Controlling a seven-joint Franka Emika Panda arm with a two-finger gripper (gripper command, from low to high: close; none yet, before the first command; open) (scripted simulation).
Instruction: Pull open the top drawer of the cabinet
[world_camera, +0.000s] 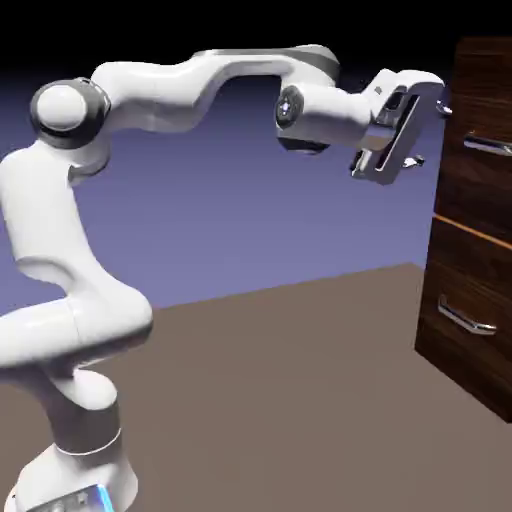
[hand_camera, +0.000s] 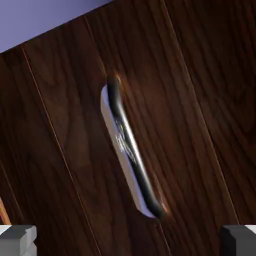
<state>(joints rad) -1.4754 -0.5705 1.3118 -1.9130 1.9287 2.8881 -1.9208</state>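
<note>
Brown top drawer (world_camera: 478, 185) lies ahead of the open hand (world_camera: 431, 136).

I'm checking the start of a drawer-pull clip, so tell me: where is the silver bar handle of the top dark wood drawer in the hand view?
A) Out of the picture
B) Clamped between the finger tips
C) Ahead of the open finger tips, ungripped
C: the silver bar handle shows whole, away from the widely parted grey finger tips.

Before you, a silver metal bar handle (hand_camera: 131, 150) slants across dark brown wood-grain cabinet front (hand_camera: 195, 165).
</note>
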